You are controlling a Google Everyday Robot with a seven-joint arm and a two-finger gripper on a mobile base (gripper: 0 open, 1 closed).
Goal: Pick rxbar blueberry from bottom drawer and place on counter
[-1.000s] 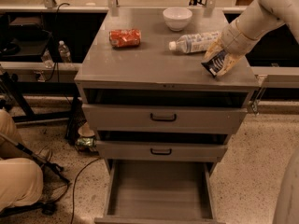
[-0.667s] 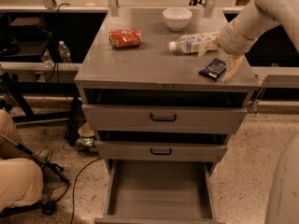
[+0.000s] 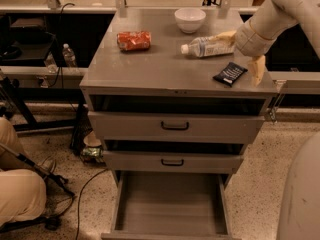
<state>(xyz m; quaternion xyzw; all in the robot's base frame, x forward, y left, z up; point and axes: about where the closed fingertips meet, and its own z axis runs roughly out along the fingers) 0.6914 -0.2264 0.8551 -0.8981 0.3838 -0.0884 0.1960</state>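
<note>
Camera view: flat navy-wrapped rxbar blueberry (image 3: 230, 74), judged light, crinkly, pinchable across width; my gripper (image 3: 242, 54) gaped over grey metal counter's (image 3: 160, 66) right edge.

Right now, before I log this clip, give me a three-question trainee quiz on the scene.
1. True or false: the rxbar blueberry lies inside the bottom drawer.
2. Which item on the counter lies nearest the bar? A white bowl; B water bottle; C red can.
3. Fill in: the gripper, above the counter's right edge beside the bar, has its fingers ____ (open or shut).
Key: 1 false; 2 B; 3 open.
</note>
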